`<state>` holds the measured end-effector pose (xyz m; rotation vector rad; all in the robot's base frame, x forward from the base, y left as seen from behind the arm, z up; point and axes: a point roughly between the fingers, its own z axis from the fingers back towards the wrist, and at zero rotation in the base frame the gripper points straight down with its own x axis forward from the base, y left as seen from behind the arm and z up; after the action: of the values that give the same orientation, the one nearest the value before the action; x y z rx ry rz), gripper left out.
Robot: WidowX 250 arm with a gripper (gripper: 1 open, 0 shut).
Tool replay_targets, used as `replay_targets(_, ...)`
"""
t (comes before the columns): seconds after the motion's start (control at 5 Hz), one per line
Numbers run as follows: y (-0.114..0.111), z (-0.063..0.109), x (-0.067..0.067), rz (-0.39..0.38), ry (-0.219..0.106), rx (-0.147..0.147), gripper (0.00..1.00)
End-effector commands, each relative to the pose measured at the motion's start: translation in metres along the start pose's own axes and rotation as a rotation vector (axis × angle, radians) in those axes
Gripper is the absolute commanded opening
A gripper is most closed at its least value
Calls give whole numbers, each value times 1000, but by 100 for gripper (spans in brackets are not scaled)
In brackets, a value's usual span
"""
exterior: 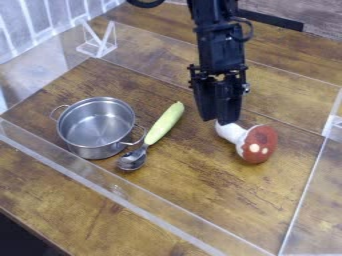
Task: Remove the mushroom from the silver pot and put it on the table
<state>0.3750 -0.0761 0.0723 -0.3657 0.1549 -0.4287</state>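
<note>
The mushroom (251, 140), red-brown cap with pale spots and a white stem, lies on its side on the brown wooden table (201, 185), right of centre. The silver pot (94, 127) stands at the left with nothing visible inside it. My gripper (210, 117) hangs from the black arm, pointing down, just left of the mushroom's stem and right of the spoon's handle. Its dark fingers stand apart with nothing between them, so it is open. The fingertips hover close to the tabletop and are apart from the mushroom.
A spoon's yellow-green handle lies between pot and gripper. The spoon's metal bowl (132, 157) rests against the pot's front right. Clear acrylic walls (114, 205) border the table, and a clear stand (96, 40) sits at the back left.
</note>
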Motion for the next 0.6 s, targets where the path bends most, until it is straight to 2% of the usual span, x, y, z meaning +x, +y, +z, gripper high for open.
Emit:
replay_targets(0.0, -18, 30, -3, -11, -82, 47, 100)
replay_targets(0.2, -23, 28, 0, 5, -94, 76, 100)
replay_targets(0.4, -29, 41, 0, -48, -82, 113, 100)
